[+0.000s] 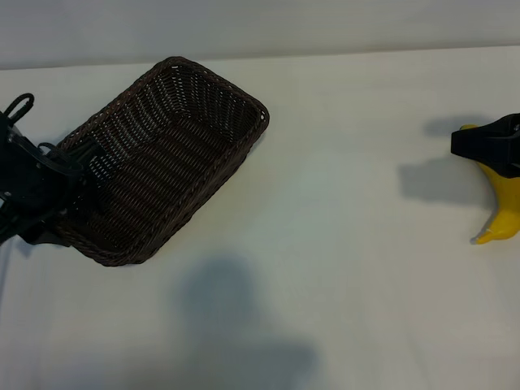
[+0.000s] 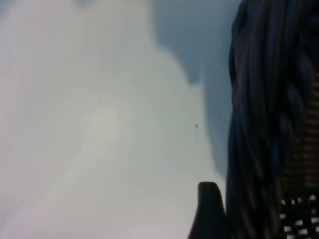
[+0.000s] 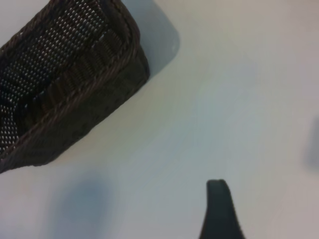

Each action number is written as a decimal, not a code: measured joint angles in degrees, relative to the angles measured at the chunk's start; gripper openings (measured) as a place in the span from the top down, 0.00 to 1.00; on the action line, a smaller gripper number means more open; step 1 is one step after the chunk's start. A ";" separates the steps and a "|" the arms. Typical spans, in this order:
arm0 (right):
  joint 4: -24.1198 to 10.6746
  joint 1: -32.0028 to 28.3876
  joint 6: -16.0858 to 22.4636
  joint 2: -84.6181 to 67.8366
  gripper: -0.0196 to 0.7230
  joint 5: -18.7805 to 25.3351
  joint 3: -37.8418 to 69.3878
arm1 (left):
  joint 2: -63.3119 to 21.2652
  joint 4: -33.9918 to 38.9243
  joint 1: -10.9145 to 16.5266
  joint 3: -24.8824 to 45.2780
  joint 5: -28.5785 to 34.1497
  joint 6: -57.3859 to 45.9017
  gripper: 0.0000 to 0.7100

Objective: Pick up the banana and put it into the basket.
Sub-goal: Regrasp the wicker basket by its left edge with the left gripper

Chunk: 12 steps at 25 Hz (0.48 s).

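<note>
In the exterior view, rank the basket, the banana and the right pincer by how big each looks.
1. Basket, by far the largest.
2. Banana, partly hidden.
3. Right pincer, cut off by the frame edge.
The last two look close, so their order is unsure.

One basket [image 1: 171, 154] sits toward the tabletop's [image 1: 341, 268] left edge, one banana [image 1: 502, 210] at its right edge. Two grippers show: left gripper [image 1: 49, 191], right gripper [image 1: 487, 145].

Banana [image 1: 505, 207] partly behind right tool [image 1: 487, 146]
</note>
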 joint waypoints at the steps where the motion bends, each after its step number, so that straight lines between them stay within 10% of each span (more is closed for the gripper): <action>1: 0.00 0.00 0.00 0.00 0.32 0.00 0.00 | 0.35 0.05 0.00 0.33 -0.99 -0.52 0.22; 12: 0.00 0.00 0.00 0.00 0.32 0.00 0.00 | 4.57 1.70 0.00 1.14 -5.14 -1.24 0.26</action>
